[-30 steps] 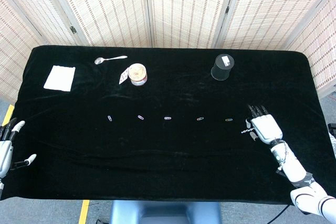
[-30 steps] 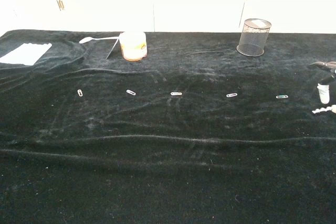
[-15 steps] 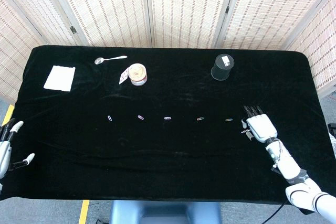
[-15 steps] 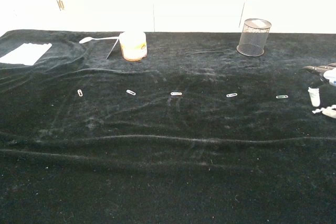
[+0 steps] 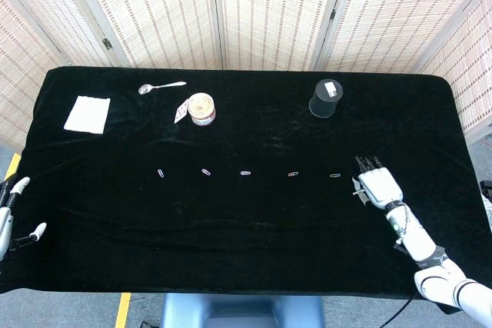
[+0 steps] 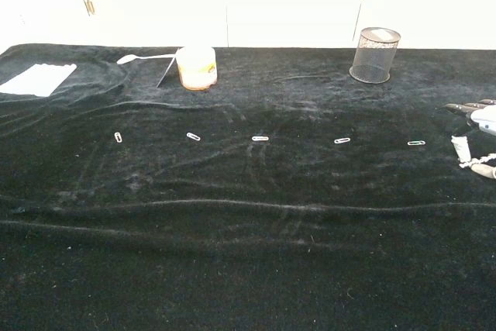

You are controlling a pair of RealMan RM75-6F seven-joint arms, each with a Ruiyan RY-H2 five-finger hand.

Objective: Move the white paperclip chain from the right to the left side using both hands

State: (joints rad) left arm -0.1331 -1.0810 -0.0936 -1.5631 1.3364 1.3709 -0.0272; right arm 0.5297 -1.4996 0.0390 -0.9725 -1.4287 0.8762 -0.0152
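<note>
right hand: we see a white shell with black fingers
forearm: white, segmented, dark cabling
left hand: seemingly white-tipped

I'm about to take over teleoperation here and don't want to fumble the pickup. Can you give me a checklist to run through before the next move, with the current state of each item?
1. Right hand over the white paperclip chain: ok, it sits at the table's right side with the chain at its thumb.
2. Chain gripped: cannot tell, the hand covers most of it in both views.
3. Left hand ready to receive: not ok, it hangs at the table's left edge, fingers apart, holding nothing.
4. Path leftward: not ok if dragged low, since the loose paperclips lie in a row across the middle.
5. Left side landing spot: ok, bare cloth in front of the white paper.
</note>
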